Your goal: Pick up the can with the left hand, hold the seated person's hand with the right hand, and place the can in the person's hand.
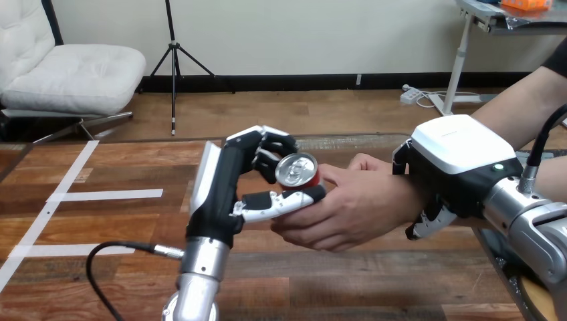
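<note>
Red can [299, 171] clamped in our left hand [224, 194] sits against the person's hand [348, 210], right hand [461, 160] gripping their wrist [403, 194], just the release left.

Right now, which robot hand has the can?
The left hand, curled round the can; the right hand clasps the person's wrist instead.

The camera sits on the robot's head and looks forward and down across the wooden surface [374, 284], close above it. The left hand [220, 194] rises from the bottom edge and the right hand [461, 160] enters from the lower right. The can [297, 170] sits near mid-frame, close to the lens.
</note>
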Motion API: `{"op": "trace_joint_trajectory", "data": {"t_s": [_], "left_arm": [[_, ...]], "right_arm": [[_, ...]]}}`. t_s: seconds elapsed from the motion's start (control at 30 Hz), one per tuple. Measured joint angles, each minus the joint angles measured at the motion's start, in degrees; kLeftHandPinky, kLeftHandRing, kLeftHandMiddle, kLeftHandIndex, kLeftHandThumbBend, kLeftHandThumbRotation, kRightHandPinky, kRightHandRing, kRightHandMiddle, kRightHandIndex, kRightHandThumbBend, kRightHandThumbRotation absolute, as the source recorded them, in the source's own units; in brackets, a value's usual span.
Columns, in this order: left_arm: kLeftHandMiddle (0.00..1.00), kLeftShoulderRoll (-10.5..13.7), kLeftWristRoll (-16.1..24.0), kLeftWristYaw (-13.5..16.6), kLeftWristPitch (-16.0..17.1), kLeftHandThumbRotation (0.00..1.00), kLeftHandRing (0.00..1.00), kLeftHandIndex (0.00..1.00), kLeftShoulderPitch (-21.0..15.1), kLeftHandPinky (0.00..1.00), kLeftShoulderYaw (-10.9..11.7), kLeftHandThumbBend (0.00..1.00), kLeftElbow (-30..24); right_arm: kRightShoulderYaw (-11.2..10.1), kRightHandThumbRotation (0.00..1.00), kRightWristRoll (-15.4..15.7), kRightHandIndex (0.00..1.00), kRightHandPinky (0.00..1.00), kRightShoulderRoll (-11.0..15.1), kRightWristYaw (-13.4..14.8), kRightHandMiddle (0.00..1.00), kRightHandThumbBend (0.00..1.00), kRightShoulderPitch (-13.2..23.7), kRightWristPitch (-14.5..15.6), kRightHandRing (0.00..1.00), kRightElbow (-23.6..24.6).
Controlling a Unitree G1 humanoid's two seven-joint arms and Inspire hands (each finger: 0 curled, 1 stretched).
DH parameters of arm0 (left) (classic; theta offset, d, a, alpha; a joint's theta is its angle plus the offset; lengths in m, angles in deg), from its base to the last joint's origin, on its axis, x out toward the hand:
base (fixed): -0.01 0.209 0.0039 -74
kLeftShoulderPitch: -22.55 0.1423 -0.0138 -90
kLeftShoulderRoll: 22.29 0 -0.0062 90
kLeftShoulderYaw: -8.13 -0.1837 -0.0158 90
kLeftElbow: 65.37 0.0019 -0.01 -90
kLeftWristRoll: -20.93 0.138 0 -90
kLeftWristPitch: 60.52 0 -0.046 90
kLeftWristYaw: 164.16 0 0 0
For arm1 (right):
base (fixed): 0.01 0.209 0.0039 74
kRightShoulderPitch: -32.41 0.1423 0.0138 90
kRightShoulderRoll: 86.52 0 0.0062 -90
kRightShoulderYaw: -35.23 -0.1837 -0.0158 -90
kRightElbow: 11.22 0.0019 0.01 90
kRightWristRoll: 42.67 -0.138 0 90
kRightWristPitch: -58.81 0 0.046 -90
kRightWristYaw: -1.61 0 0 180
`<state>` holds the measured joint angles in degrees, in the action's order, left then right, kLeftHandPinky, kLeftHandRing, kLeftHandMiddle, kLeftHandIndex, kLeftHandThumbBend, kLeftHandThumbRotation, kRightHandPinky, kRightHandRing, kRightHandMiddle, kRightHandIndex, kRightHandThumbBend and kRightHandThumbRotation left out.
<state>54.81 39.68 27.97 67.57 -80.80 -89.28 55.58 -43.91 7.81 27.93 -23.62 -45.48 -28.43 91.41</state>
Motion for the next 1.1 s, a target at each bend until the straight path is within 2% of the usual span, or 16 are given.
{"op": "trace_joint_trajectory", "data": {"t_s": [0.23, 1.1], "left_arm": [[0.48, -0.23, 0.05, -0.24, 0.10, 0.00, 0.41, 0.52, -0.66, 0.36, -0.79, 0.69, -0.05], [0.46, -0.04, -0.02, -1.13, 1.08, 0.00, 0.40, 0.52, -0.71, 0.35, -0.91, 0.68, -0.06]], "right_arm": [[0.30, 0.00, 0.19, 0.50, 0.36, -0.10, 0.00, 0.50, 0.84, 0.01, -0.48, 0.43, 0.00], [0.32, 0.00, 0.37, 0.50, 0.34, -0.17, 0.60, 0.48, 0.82, 0.06, -1.88, 0.41, -0.01]]}}
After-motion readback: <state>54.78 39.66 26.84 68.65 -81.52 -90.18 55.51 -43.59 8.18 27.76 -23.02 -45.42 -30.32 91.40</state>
